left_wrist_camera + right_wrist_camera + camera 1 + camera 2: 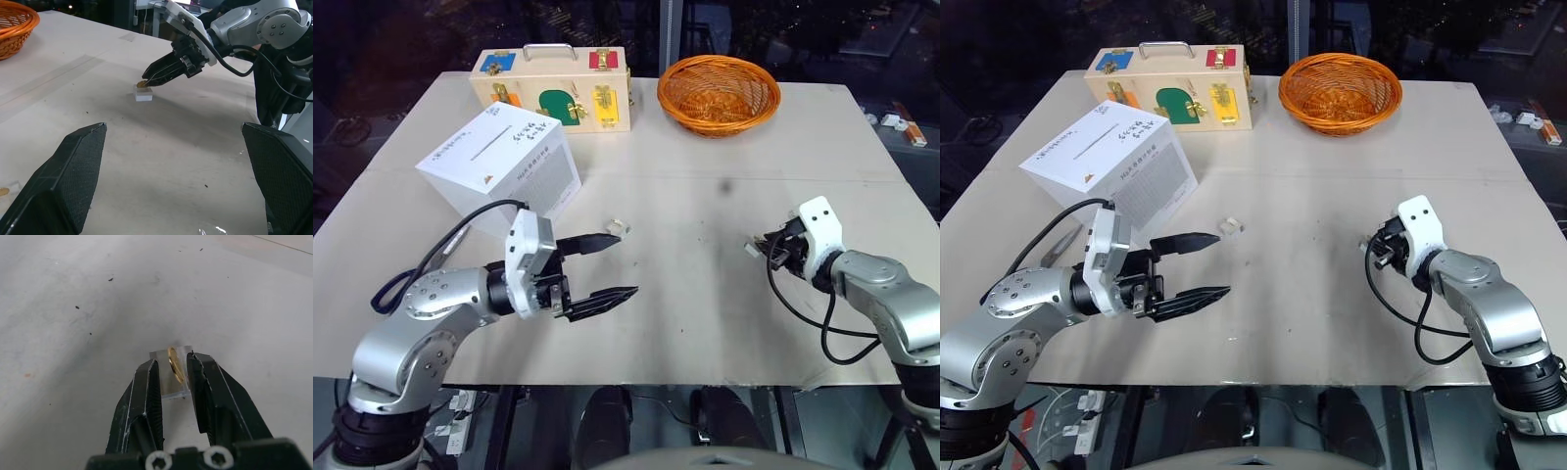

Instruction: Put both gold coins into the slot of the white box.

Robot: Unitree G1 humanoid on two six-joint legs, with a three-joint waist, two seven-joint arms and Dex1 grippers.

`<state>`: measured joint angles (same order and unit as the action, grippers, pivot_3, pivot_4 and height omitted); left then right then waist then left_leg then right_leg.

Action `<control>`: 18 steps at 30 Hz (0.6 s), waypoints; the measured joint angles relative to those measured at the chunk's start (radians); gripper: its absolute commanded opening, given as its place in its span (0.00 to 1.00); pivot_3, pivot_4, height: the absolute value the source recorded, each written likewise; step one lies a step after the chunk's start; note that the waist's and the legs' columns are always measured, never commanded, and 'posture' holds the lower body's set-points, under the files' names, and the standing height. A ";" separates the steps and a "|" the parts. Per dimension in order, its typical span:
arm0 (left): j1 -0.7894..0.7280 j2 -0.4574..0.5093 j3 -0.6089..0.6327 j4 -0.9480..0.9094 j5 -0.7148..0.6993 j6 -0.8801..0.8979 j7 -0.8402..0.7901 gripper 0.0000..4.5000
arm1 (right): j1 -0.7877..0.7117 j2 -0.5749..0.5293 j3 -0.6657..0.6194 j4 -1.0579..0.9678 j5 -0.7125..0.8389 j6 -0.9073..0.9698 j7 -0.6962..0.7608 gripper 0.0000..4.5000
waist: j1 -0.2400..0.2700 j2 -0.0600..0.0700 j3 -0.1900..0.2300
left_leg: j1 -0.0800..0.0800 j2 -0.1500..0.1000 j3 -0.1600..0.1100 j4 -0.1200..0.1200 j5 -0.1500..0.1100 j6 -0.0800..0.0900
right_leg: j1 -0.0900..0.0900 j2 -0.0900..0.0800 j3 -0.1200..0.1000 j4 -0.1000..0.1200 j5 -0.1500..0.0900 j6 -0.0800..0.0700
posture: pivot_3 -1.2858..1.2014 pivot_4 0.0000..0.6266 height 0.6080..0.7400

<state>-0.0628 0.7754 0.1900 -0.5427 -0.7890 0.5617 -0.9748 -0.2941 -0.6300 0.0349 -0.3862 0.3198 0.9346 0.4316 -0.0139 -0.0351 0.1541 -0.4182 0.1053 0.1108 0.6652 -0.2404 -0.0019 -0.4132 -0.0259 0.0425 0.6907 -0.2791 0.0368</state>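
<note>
Silver arms, white wrists, black claws (607, 266)

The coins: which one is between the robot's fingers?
The coin at the right gripper: it stands on edge on a clear block, a finger on each side. The other coin lies by the white box, untouched.

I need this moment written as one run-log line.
right tool: fingers around coin on clear block, gap visible | left tool: open, empty | box: slot up
</note>
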 measured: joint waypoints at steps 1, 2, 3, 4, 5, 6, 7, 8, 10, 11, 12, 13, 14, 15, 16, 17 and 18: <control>0.006 0.001 0.002 0.000 0.000 0.000 -0.001 1.00 | 0.000 0.001 0.000 0.006 -0.002 0.000 0.000 0.23 | 0.000 0.000 0.000 | 0.000 0.000 0.000 0.000 0.000 0.000 | 0.000 0.000 0.000 0.000 0.000 0.000 | 0.52 0.24 0.90; 0.012 0.001 0.004 0.000 0.000 -0.001 -0.003 1.00 | 0.000 0.001 0.000 0.012 -0.003 -0.001 0.001 0.23 | 0.000 0.000 0.000 | 0.000 0.000 0.000 0.000 0.000 0.000 | 0.000 0.000 0.000 0.000 0.000 0.000 | 0.52 0.24 0.90; 0.020 0.002 0.008 0.000 0.000 -0.003 -0.005 1.00 | 0.000 0.002 0.000 0.014 -0.004 -0.002 0.002 0.23 | 0.000 0.000 0.000 | 0.000 0.000 0.000 0.000 0.000 0.000 | 0.000 0.000 0.000 0.000 0.000 0.000 | 0.52 0.24 0.90; 0.025 0.002 0.009 0.000 0.000 -0.003 -0.006 1.00 | 0.000 0.002 0.000 0.015 -0.005 -0.002 0.003 0.23 | 0.000 0.000 0.000 | 0.000 0.000 0.000 0.000 0.000 0.000 | 0.000 0.000 0.000 0.000 0.000 0.000 | 0.52 0.24 0.90; 0.028 0.002 0.010 0.000 0.000 -0.004 -0.007 1.00 | 0.000 0.003 0.000 0.016 -0.006 -0.002 0.005 0.23 | 0.000 0.000 0.000 | 0.000 0.000 0.000 0.000 0.000 0.000 | 0.000 0.000 0.000 0.000 0.000 0.000 | 0.52 0.24 0.90; 0.028 0.002 0.010 0.000 0.000 -0.005 -0.007 1.00 | 0.000 0.003 0.000 0.018 -0.006 -0.002 0.009 0.17 | 0.000 0.000 0.000 | 0.000 0.000 0.000 0.000 0.000 0.000 | 0.000 0.000 0.000 0.000 0.000 0.000 | 0.52 0.24 0.90; 0.028 0.002 0.011 0.000 0.000 -0.006 -0.007 1.00 | 0.000 0.004 0.000 0.022 -0.007 -0.003 0.011 0.11 | 0.000 0.000 0.000 | 0.000 0.000 0.000 0.000 0.000 0.000 | 0.000 0.000 0.000 0.000 0.000 0.000 | 0.52 0.24 0.90; 0.028 0.002 0.012 0.000 0.000 -0.007 -0.007 1.00 | 0.000 0.004 0.000 0.027 -0.008 -0.004 0.012 0.08 | 0.000 0.000 0.000 | 0.000 0.000 0.000 0.000 0.000 0.000 | 0.000 0.000 0.000 0.000 0.000 0.000 | 0.52 0.24 0.90; 0.031 0.002 0.017 0.000 0.000 -0.010 -0.011 1.00 | 0.000 0.005 0.000 0.042 -0.015 -0.014 0.018 0.02 | 0.000 0.000 0.000 | 0.000 0.000 0.000 0.000 0.000 0.000 | 0.000 0.000 0.000 0.000 0.000 0.000 | 0.52 0.24 0.90; 0.031 0.002 0.017 0.000 0.000 -0.010 -0.012 1.00 | 0.000 0.006 0.000 0.045 -0.019 -0.020 0.019 0.02 | 0.000 0.000 0.000 | 0.000 0.000 0.000 0.000 0.000 0.000 | 0.000 0.000 0.000 0.000 0.000 0.000 | 0.52 0.24 0.90; 0.032 0.002 0.017 0.000 0.000 -0.011 -0.013 1.00 | 0.000 0.007 0.000 0.048 -0.020 -0.023 0.020 0.02 | 0.000 0.000 0.000 | 0.000 0.000 0.000 0.000 0.000 0.000 | 0.000 0.000 0.000 0.000 0.000 0.000 | 0.52 0.24 0.90; 0.032 0.002 0.017 0.000 0.000 -0.014 -0.015 1.00 | 0.000 0.007 0.000 0.049 -0.020 -0.025 0.021 0.02 | 0.000 0.000 0.000 | 0.000 0.000 0.000 0.000 0.000 0.000 | 0.000 0.000 0.000 0.000 0.000 0.000 | 0.52 0.24 0.90; 0.036 0.002 0.018 0.000 0.000 -0.021 -0.017 1.00 | 0.000 0.008 0.000 0.050 -0.020 -0.027 0.022 0.02 | 0.000 0.000 0.000 | 0.000 0.000 0.000 0.000 0.000 0.000 | 0.000 0.000 0.000 0.000 0.000 0.000 | 0.52 0.24 0.90; 0.037 0.002 0.018 0.000 0.000 -0.022 -0.018 1.00 | 0.000 0.008 0.000 0.051 -0.020 -0.027 0.022 0.02 | 0.000 0.000 0.000 | 0.000 0.000 0.000 0.000 0.000 0.000 | 0.000 0.000 0.000 0.000 0.000 0.000 | 0.52 0.24 0.90; 0.037 0.002 0.018 0.000 0.000 -0.023 -0.019 1.00 | 0.000 0.008 0.000 0.051 -0.020 -0.028 0.022 0.02 | 0.000 0.000 0.000 | 0.000 0.000 0.000 0.000 0.000 0.000 | 0.000 0.000 0.000 0.000 0.000 0.000 | 0.52 0.24 0.90; 0.038 0.002 0.018 0.000 -0.001 -0.023 -0.020 1.00 | 0.000 0.008 0.000 0.050 -0.020 -0.028 0.022 0.02 | 0.000 0.000 0.000 | 0.000 0.000 0.000 0.000 0.000 0.000 | 0.000 0.000 0.000 0.000 0.000 0.000 | 0.52 0.24 0.90; 0.037 -0.002 0.020 0.000 -0.012 -0.018 -0.010 1.00 | 0.001 0.008 -0.003 0.050 -0.020 -0.028 0.025 0.02 | 0.000 0.000 0.000 | 0.000 0.000 0.000 0.000 0.000 0.000 | 0.000 0.000 0.000 0.000 0.000 0.000 | 0.52 0.24 0.90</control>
<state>-0.0253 0.7732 0.2096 -0.5426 -0.8006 0.5438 -0.9843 -0.2935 -0.6224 0.0317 -0.3358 0.3001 0.9069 0.4562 -0.0136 -0.0350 0.1542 -0.4183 0.1054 0.1108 0.6652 -0.2405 -0.0018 -0.4132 -0.0260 0.0424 0.6907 -0.2791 0.0368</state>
